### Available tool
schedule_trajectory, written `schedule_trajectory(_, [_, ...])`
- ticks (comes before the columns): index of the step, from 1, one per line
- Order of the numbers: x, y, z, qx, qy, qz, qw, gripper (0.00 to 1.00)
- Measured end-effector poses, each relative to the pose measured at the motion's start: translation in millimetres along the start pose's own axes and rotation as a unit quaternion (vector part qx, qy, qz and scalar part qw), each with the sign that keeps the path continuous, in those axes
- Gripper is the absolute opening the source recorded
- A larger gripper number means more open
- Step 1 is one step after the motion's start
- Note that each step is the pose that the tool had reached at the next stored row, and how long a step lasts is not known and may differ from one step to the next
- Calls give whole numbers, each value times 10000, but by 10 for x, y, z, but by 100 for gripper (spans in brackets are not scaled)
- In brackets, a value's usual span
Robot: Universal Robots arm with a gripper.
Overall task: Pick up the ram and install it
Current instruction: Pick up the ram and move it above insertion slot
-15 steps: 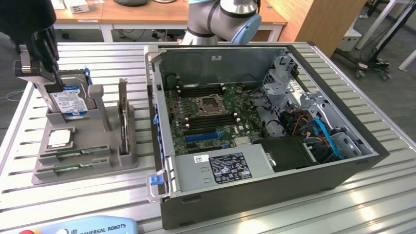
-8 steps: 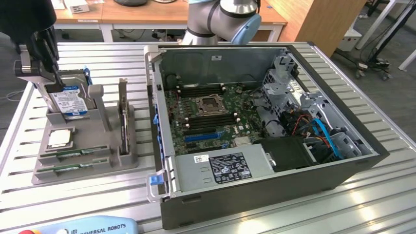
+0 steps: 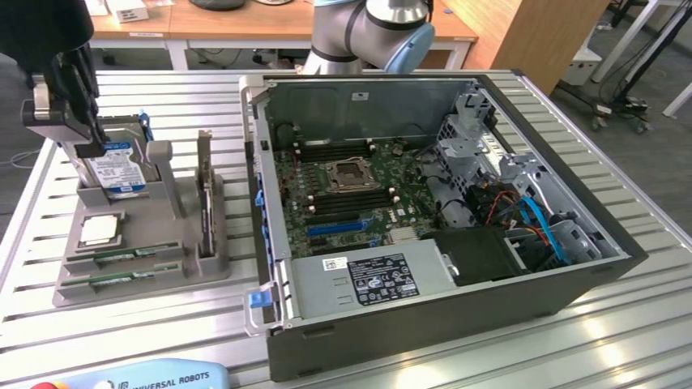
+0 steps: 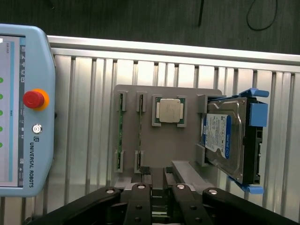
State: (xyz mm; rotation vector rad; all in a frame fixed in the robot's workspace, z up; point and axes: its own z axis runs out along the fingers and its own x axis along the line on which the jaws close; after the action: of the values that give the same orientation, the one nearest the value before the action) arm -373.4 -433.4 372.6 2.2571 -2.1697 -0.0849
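You are at the pick-up step: the black robot hand hangs over the grey holder block, fingers seemingly parted, empty. The slim green ram stick stands on edge in its slot there; gripping calls for squaring to that thin edge. All on a ribbed aluminium worktop, wooden desks behind

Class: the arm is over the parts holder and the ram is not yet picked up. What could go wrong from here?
1. Two ram sticks lie close together in the holder, so the gripper might nudge the wrong one.
2. The hard drive stands tall on the same holder; a sideways move could clip it.
3. The memory slots in the computer case are narrow; a tilted stick may not seat.
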Motion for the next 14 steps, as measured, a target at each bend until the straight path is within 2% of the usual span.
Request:
schedule_trajectory(2, [0, 0, 0, 0, 0, 0, 10000, 23])
schedule_trajectory(3, [0, 0, 0, 0, 0, 0, 10000, 30])
schedule_trajectory(14, [0, 0, 0, 0, 0, 0, 10000, 30])
